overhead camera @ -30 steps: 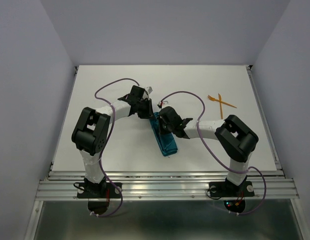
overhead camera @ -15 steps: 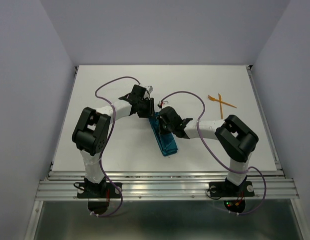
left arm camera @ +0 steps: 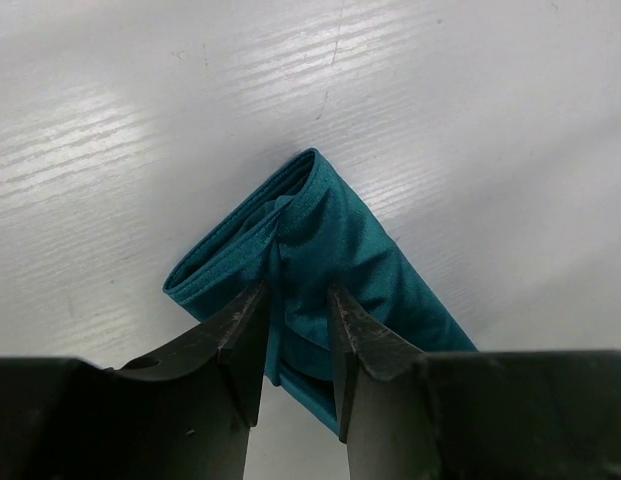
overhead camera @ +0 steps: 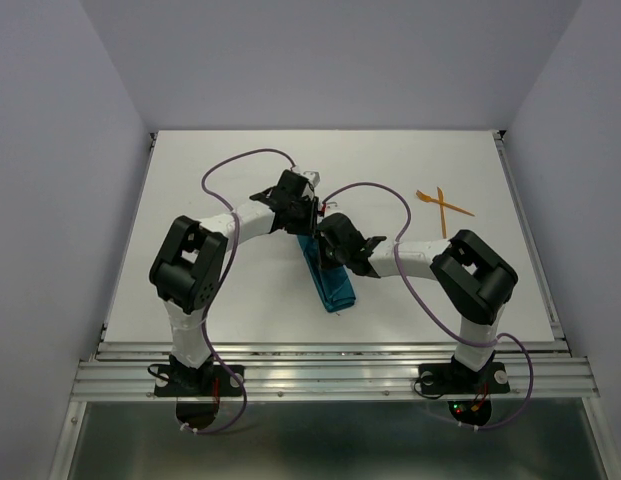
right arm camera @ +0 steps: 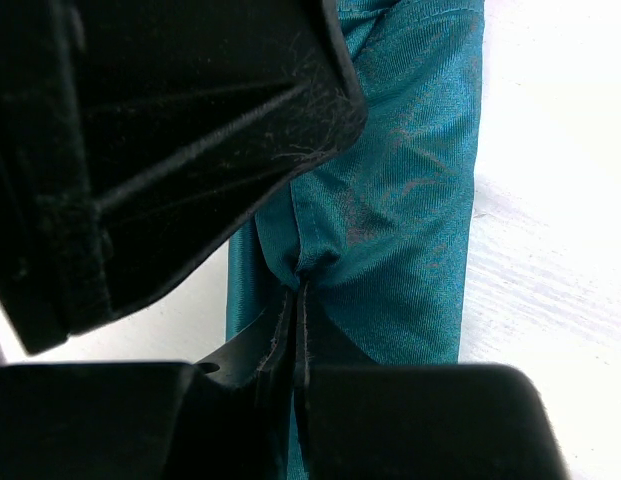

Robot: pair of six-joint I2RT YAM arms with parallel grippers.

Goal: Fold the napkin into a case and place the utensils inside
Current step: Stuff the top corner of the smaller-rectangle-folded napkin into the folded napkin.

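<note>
The teal napkin (overhead camera: 332,287) lies in the middle of the table, folded into a narrow strip that runs from near the arms' wrists toward the front. My left gripper (overhead camera: 302,218) is over its far end; in the left wrist view its jaws (left arm camera: 295,300) stand a little apart, astride a ridge of the cloth (left arm camera: 355,240). My right gripper (overhead camera: 326,252) is shut on a pinch of the cloth (right arm camera: 410,200), as the right wrist view (right arm camera: 298,295) shows. The two orange utensils (overhead camera: 442,206) lie crossed at the back right, far from both grippers.
The left arm's black wrist (right arm camera: 160,130) fills the upper left of the right wrist view, close above the right gripper. Purple cables loop over both arms (overhead camera: 240,165). The table's metal rail (overhead camera: 330,375) runs along the front edge.
The left wrist has shifted a little to the right, toward the strip's far end, and its cable loop has risen. The right arm and the strip have stayed put.
</note>
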